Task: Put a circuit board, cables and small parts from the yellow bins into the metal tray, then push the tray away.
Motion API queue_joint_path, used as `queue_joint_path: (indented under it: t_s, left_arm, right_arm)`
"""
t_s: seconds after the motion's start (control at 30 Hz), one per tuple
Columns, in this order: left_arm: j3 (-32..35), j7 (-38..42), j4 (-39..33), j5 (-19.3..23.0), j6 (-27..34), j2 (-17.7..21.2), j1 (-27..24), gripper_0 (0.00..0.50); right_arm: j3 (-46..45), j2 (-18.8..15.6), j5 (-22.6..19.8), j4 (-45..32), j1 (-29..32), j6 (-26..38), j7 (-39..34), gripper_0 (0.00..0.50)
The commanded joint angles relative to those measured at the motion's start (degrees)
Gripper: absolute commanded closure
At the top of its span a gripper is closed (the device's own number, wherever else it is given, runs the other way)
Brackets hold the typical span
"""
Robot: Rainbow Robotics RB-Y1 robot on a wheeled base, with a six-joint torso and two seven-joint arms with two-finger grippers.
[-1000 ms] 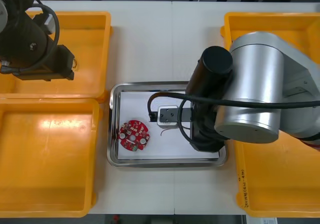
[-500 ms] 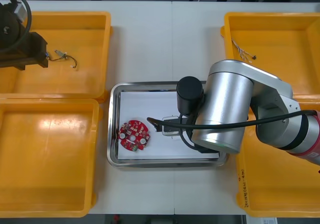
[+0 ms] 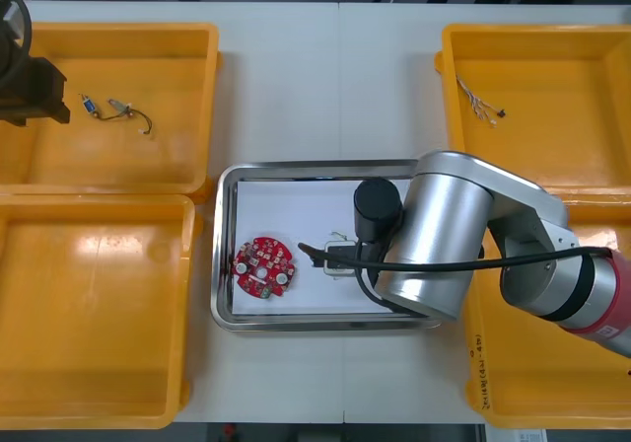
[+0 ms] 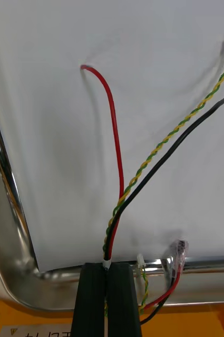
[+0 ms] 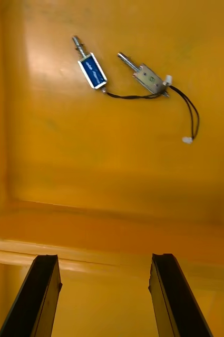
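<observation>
My right gripper (image 4: 107,267) is shut on a bundle of cables (image 4: 120,174): one red, one black, one twisted yellow and green. The strands fan out over the white floor of the metal tray (image 3: 225,181). From the front, that gripper (image 3: 317,255) hovers low over the tray's right end, well to the right of the round red circuit board (image 3: 264,265). My left gripper (image 5: 104,258) is open above the near wall of the upper left yellow bin (image 3: 187,42). Two small metal parts (image 5: 92,69) with thin black leads lie on the bin floor beyond its fingers.
Another bunch of cables (image 3: 480,102) lies in the upper right bin (image 3: 449,77). The lower left bin (image 3: 94,314) holds nothing I can see. My right arm covers the tray's right side and part of the lower right bin.
My left arm has drawn back to the left edge, uncovering the two small metal parts. My right arm has swung lower over the tray, bringing the cables down onto its white floor.
</observation>
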Motion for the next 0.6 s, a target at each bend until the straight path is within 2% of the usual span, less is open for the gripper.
queue_joint_path:
  t_s: [0.03,0.33,0.53,0.6]
  left_arm:
    - [3.9,-6.8,4.1,-3.5,-0.3,-2.3,-2.1,0.000]
    - [3.8,-8.4,13.3,-5.6,-3.4,-4.2,-7.2,0.000]
    - [3.8,-9.1,17.6,-7.1,-7.6,-6.2,-9.6,0.000]
    - [3.9,-9.5,19.2,-7.7,-8.9,-7.1,-10.5,0.000]
  right_arm:
    - [0.3,2.4,1.6,0.8,2.2,-1.5,-0.2,0.500]
    - [0.3,4.0,5.7,3.0,6.2,-4.2,-0.6,0.500]
    - [0.3,5.2,5.8,4.1,6.6,-5.5,-1.2,0.500]
    - [0.3,5.4,5.8,4.8,6.7,-7.8,-1.6,0.500]
